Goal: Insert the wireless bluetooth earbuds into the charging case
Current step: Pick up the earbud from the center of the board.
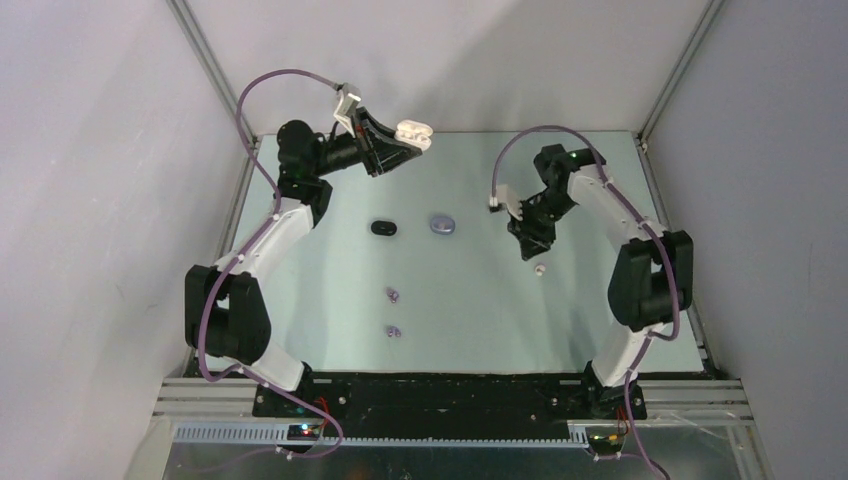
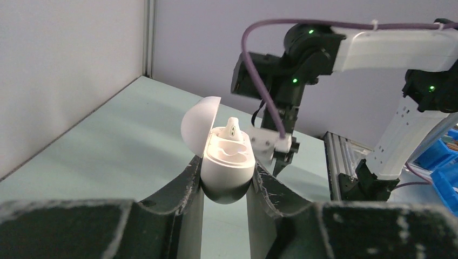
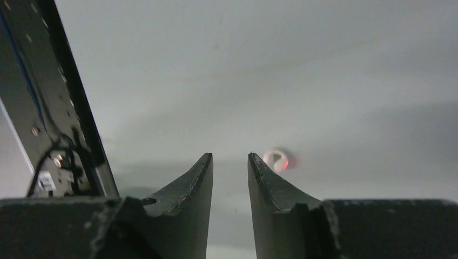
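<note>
My left gripper is shut on a white charging case, held above the table's far left with its lid open. In the left wrist view the case sits between the fingers, and one white earbud stands in it. My right gripper is open and empty, pointing down at the table. A white-pink earbud lies on the table just beyond its tips, and shows blurred in the right wrist view beside the right finger. Two lavender earbuds lie near the table's middle front.
A black case and a lavender case lie shut on the table's middle. Grey walls and metal frame posts enclose the table at the back and sides. The right arm shows across from the left wrist camera.
</note>
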